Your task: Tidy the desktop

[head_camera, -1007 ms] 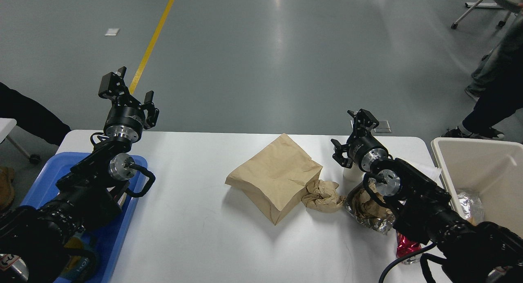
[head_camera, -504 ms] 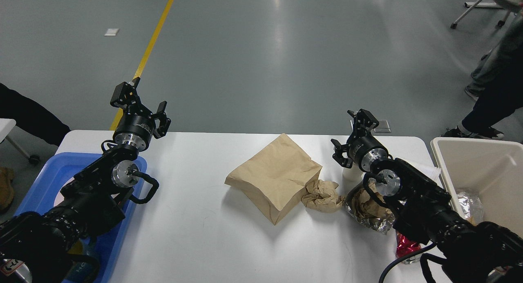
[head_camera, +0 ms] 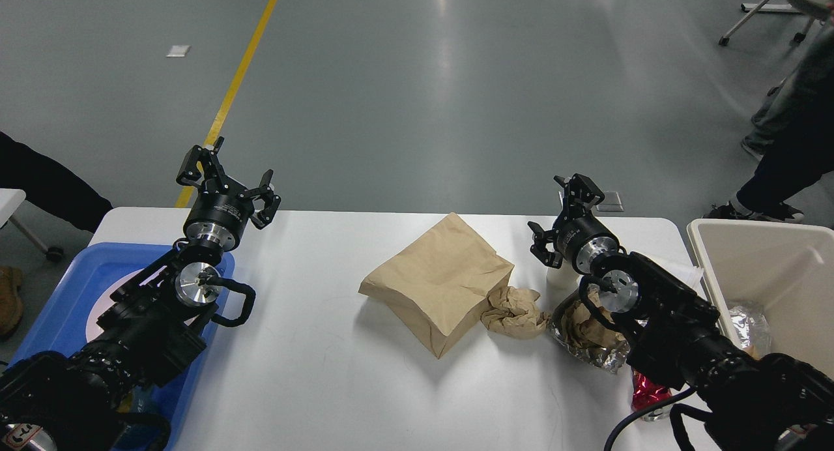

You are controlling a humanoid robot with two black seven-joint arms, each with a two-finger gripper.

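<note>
The white desktop (head_camera: 313,373) spans the lower view. A brown paper bag (head_camera: 440,281) lies flat at its middle. Right of it sit a crumpled brown paper wad (head_camera: 515,313) and a foil wrapper with brown paper in it (head_camera: 586,337). A white cup (head_camera: 559,278) shows partly behind my right arm. A red shiny piece (head_camera: 648,393) lies near the front right. My left gripper (head_camera: 228,177) is open and empty above the table's far left edge. My right gripper (head_camera: 559,210) is open and empty above the far right part, behind the cup.
A blue tray (head_camera: 65,291) sits at the left edge, partly under my left arm. A beige bin (head_camera: 769,268) stands at the right with foil scrap inside. A person's legs (head_camera: 788,151) stand beyond the bin, and a chair base (head_camera: 762,14) is at far right.
My left gripper has moved right and down toward the table's far edge. The right arm and the objects on the table have not moved.
</note>
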